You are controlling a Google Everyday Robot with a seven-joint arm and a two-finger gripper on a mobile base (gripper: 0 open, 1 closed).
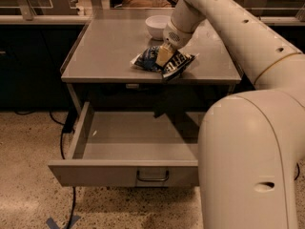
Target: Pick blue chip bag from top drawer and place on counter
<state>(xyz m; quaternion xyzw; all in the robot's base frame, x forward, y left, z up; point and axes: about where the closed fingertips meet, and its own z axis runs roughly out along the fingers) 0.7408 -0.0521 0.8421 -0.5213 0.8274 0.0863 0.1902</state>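
Inspection finds the blue chip bag (147,59) lying on the counter (105,56), near the front edge and right of centre, crumpled, with its dark foil and white lettering facing up. The gripper (164,57) sits directly on top of the bag, in contact with its middle, having reached in from the upper right on the pale arm (228,23). Whether the gripper is clamped on the bag or merely resting against it cannot be told from this view. A white bowl (157,26) stands upright on the counter behind the bag, near the rear edge and apart from the bag. Below the counter, the top drawer (124,173) is pulled well out; its visible floor is bare grey metal (the right part is hidden behind the robot's body (252,161)). The drawer handle (152,177) is a small dark bar in the flat front panel. A dark cable (62,142) runs down along the left side of the drawer to the speckled floor (28,142). A strip of blue tape (57,222) lies on the floor below the drawer's left corner.
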